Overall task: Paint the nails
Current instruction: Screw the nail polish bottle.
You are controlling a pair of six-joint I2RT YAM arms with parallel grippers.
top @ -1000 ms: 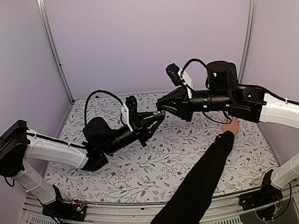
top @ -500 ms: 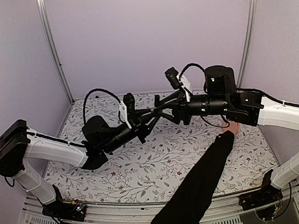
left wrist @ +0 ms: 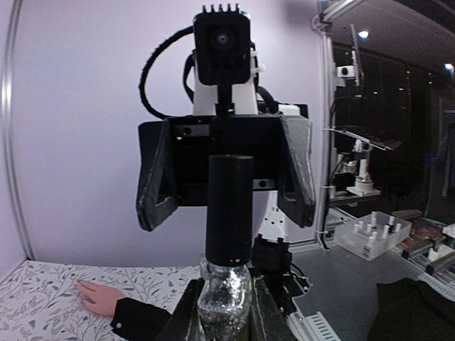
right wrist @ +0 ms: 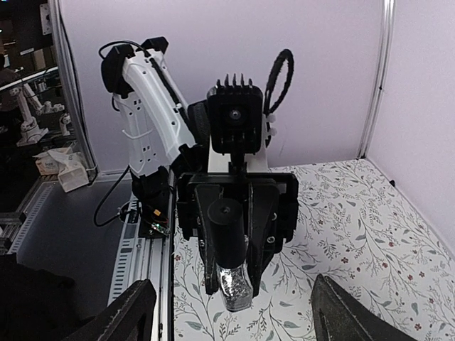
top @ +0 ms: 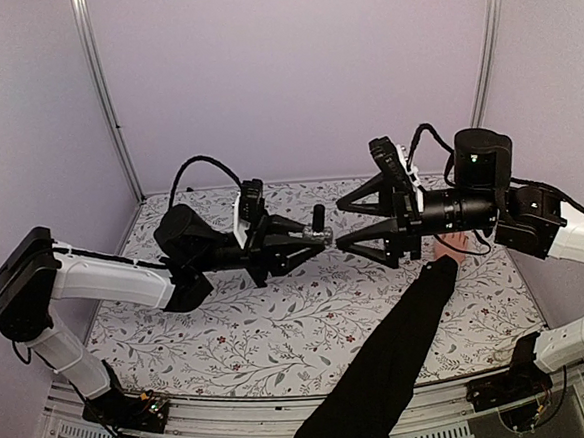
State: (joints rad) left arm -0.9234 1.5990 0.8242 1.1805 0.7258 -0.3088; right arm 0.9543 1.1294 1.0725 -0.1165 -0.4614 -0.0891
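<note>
Two hands: left hand (top: 315, 237) tight on bottle (left wrist: 229, 213), right hand (top: 339, 225) wide open.

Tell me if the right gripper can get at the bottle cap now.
Probably yes. The right gripper is open and faces the cap head-on. The cap stands clear above the left gripper, which holds the bottle by its body, and nothing is between them.

The tabletop (top: 279, 320) has a white surface with a floral print. One bare hand (top: 452, 246) lies flat on its right side, and the black sleeve (top: 392, 362) extends back over the near edge.
</note>
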